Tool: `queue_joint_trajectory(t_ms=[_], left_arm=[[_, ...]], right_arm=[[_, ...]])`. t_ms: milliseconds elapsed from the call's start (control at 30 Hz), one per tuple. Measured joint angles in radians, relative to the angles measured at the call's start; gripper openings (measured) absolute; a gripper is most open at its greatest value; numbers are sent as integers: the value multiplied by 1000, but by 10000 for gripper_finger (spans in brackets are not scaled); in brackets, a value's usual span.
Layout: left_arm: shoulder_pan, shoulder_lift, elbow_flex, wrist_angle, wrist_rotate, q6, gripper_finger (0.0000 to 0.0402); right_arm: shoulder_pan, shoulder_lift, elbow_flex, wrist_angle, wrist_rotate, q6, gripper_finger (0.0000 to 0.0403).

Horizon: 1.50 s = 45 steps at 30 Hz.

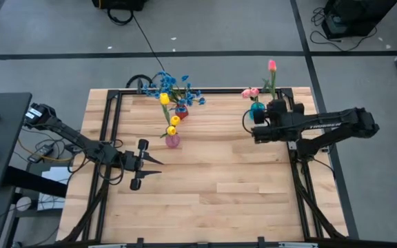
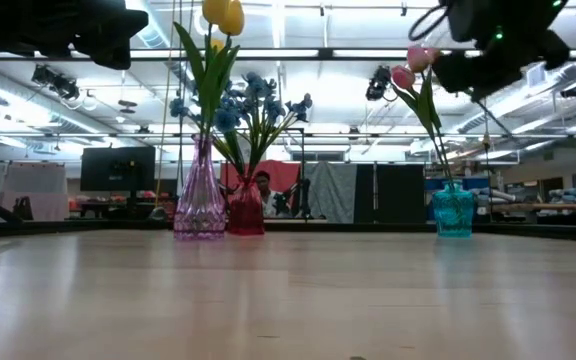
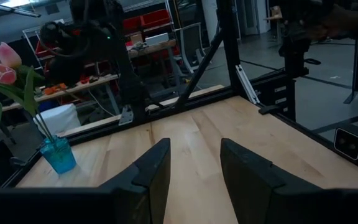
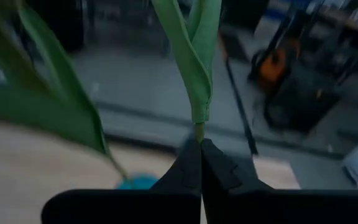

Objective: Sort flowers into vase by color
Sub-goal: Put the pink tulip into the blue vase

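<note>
The right gripper point(image 4: 200, 163), clenched on a pink tulip's thin green stem point(image 4: 199, 132), holds it upright above and to the right of the teal glass vase point(image 1: 256, 109); the released left gripper point(image 1: 151, 167) waits mid-counter.

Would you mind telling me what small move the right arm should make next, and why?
Probably move the pink tulip left to over the teal vase. The right gripper is shut on its stem above and to the right of that vase, which already holds pink blooms.
</note>
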Motion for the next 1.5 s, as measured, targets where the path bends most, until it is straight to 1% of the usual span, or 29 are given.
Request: queue_joint_trajectory(t_ms=[167,233,300,367,433,500,567,667,733,867,1000,1133,1267,1400,1500], left_arm=[[0,0,0,0,0,0,147],[0,0,0,0,-2,2,147],[0,0,0,0,-12,6,147],[0,0,0,0,-19,15,147],[0,0,0,0,-21,24,147],[0,0,0,1,-25,27,147],[0,0,0,1,-42,27,147],[0,0,0,1,-55,27,147],[0,0,0,1,-56,27,147],[0,0,0,-2,-61,27,147],[0,0,0,-3,-67,28,147],[0,0,0,-11,-67,28,147],[0,0,0,-21,-67,27,147],[0,0,0,-27,-67,27,147],[0,0,0,-27,-71,27,147]], right_arm=[[-62,1,0,190,180,-181,3],[-96,1,0,243,207,-257,3],[-135,1,0,273,199,-316,3],[-171,1,0,308,160,-379,2],[-192,1,0,389,104,-485,2],[-200,1,0,508,55,-627,2],[-204,1,0,664,15,-779,2],[-233,0,0,858,6,-981,1],[-278,-10,0,928,-14,-1066,1],[-373,-38,0,986,-144,-1179,1],[-442,-62,0,1031,-280,-1282,0],[-487,-101,-55,1180,-398,-1384,0],[-520,-164,-173,1342,-458,-1415,0],[-527,-230,-318,1526,-460,-1433,0],[-525,-273,-419,1708,-466,-1448,0]])
